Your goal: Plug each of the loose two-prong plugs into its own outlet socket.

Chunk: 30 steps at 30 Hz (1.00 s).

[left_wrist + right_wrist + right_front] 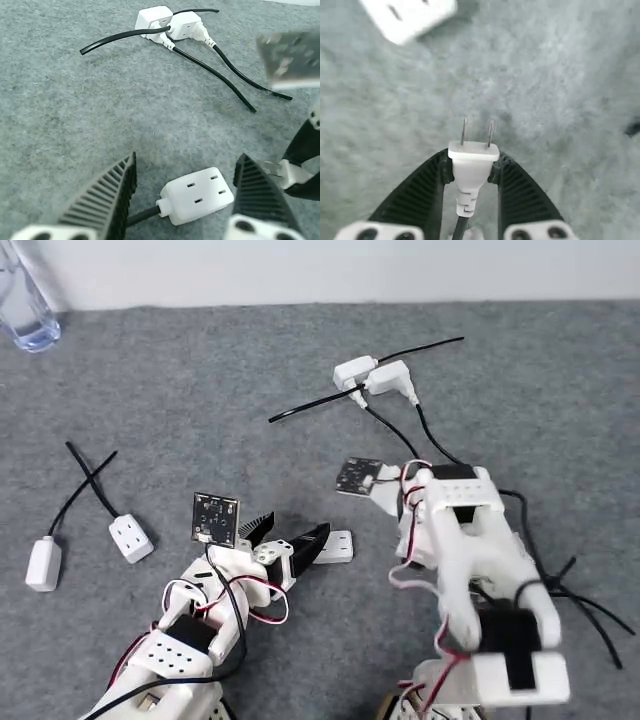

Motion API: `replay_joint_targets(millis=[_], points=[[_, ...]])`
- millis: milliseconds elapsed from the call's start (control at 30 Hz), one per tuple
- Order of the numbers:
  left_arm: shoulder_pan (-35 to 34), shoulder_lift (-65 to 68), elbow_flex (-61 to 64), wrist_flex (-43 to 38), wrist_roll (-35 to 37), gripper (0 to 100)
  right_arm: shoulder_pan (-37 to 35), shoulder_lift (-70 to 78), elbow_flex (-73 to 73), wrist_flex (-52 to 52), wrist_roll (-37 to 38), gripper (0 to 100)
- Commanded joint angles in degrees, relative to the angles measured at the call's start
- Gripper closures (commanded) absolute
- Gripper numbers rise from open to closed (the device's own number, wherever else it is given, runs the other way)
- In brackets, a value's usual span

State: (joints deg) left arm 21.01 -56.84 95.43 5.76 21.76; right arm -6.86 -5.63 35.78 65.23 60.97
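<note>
The left gripper (pixel 189 166) is spread wide and low over the table (pixel 500 360). Its ribbed black fingers (pixel 112 192) stand on either side of a white outlet socket (pixel 197 196), which lies flat with its slots up and its black cord running back between them. The socket sits nearer one finger than the other; whether it touches that finger cannot be told. Just beside it, the right gripper (pixel 471 161) is pressed onto a white two-prong plug (pixel 471 150), pinching its body from both sides. The two metal prongs (pixel 464 131) stick out past the fingertips, close to the outer side of one left finger and a little apart from the socket. Both grippers sit near the middle of the table, on the side toward the arms. Toward the far edge lies a pair of white connectors (pixel 355 370), close against each other, with black cords crossing around them; whether they are mated is unclear. Near the left edge are a second socket (pixel 130 537), slots up, and a white cord end (pixel 43 563), and their thin black cords cross. A clear glass vessel (pixel 25 305) stands in the far left corner. The table is covered in flat grey felt-like carpet and meets a plain white wall (pixel 350 270) along its far edge.
</note>
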Motion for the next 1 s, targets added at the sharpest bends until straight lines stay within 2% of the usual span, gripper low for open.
replay_joint_targets(millis=[0, 167, 433, 700, 967], points=[[-0.2, -0.4, -0.5, -1.1, 0.0, 70, -5.3, -10.4, -1.1, 6.6, -4.0, 98.9], [-0.1, -0.4, -0.5, -1.1, 0.0, 70, -13.6, -17.6, -1.1, 11.6, -10.2, 98.9], [-0.1, -0.4, -0.4, -1.1, 0.0, 70, -21.8, -18.2, -2.3, 11.9, -17.0, 98.9], [-0.2, -0.4, -0.4, -1.1, 0.0, 70, -27.6, -18.0, -9.1, 15.8, -20.1, 98.9], [-0.3, -0.4, -0.4, -1.1, 0.0, 70, -28.1, -18.2, -16.3, 20.6, -21.8, 98.9]])
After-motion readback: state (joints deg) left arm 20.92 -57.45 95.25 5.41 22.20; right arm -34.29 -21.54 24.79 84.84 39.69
